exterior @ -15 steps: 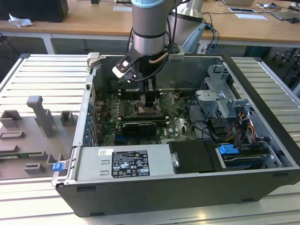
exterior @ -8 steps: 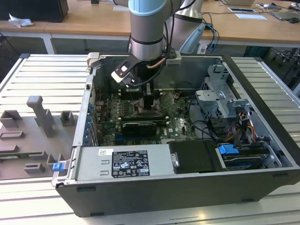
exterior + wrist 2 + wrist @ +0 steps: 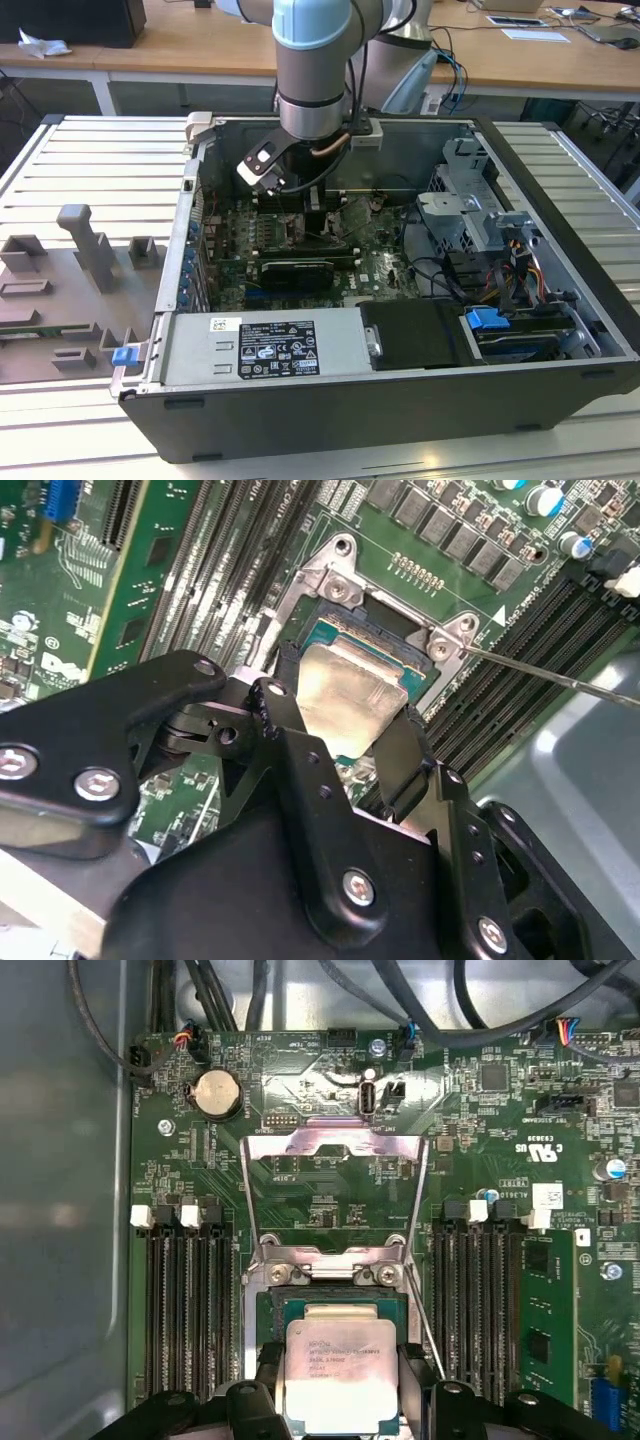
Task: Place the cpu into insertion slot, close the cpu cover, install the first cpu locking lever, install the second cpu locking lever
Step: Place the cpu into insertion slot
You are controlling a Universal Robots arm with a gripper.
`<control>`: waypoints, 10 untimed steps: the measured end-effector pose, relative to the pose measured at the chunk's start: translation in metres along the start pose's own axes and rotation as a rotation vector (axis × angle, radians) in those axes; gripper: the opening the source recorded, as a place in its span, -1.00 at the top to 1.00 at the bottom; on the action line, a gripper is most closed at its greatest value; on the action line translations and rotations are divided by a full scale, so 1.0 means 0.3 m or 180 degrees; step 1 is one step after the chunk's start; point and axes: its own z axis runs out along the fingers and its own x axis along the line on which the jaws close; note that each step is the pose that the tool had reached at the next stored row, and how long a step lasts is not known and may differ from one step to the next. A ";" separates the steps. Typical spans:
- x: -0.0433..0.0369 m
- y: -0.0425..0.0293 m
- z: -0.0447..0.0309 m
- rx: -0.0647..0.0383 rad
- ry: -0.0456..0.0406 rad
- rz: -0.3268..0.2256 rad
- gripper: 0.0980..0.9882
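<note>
Closest to the wrist, the pincer [image 3: 338,1400] is clamping the cpu [image 3: 338,1365] by two opposite edges. Its black fingers [image 3: 400,760] are pressing in from either side, so the pale metal face is pointing up and the underside is hanging free for the contacts. Just beneath and beyond the chip, the insertion slot [image 3: 335,1305] is showing its dark centre inside a silver rim. The chip is overlapping the slot's nearer part, but I cannot tell whether it is touching the slot or hovering a little above it.

Past the slot, the cpu cover [image 3: 335,1143] is standing swung back at an angle over the green board, and that is leaving the socket open from above. A thin locking lever [image 3: 560,675] is standing out to one side, clear of the frame, so nothing is holding the cover down. Long black memory slots [image 3: 185,1300] are flanking the socket on both sides.

Farther out, in the exterior view, the arm [image 3: 315,90] is reaching straight down into the open computer case [image 3: 300,440], which is lying on its side on the ribbed worktop [image 3: 70,440].
</note>
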 end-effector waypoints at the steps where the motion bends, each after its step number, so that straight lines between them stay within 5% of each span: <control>1: 0.003 0.000 0.003 0.0000 -0.0004 0.0000 0.00; 10: 0.015 -0.002 0.027 0.0000 -0.0030 0.0017 0.00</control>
